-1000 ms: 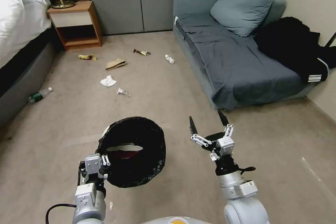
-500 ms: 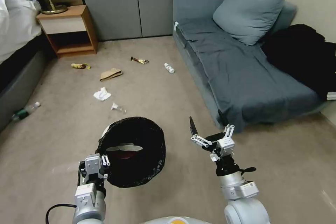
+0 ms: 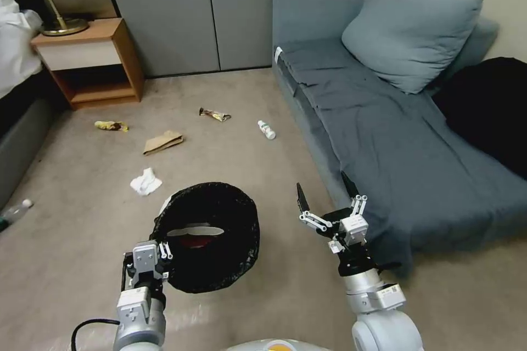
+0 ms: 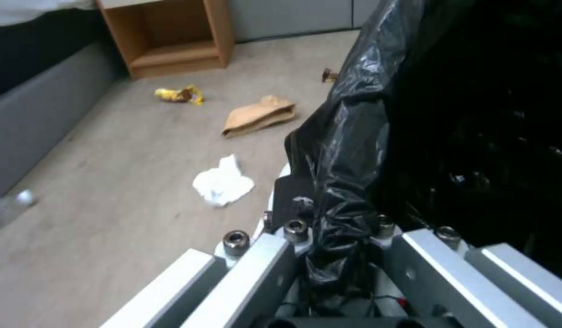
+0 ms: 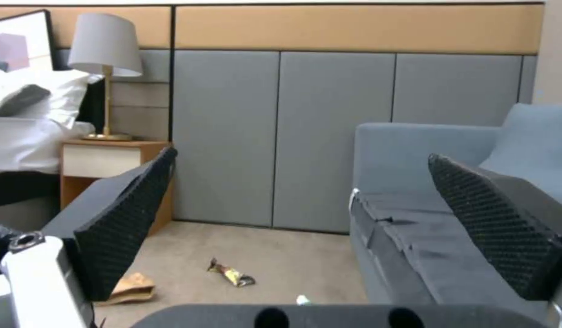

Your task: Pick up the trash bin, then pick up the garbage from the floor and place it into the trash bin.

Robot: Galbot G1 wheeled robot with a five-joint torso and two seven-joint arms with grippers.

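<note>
The left gripper [image 3: 159, 256] clamps the trash bin [image 3: 211, 241] rim; the right gripper [image 3: 325, 193] is wide, empty. Keep the bin level — approach the white paper [image 3: 145, 182] slowly.

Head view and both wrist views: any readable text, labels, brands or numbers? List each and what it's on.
None can be read.
Small bottle by the sofa: label too small.
Snack wrapper: print blurred.
Yellow wrapper: print blurred.
Tag on the right arm's wrist, below the right pincer: marks too small.

Black-lined trash bin [image 3: 211, 244] held aloft; garbage [image 3: 162, 142] litters carpet.
</note>
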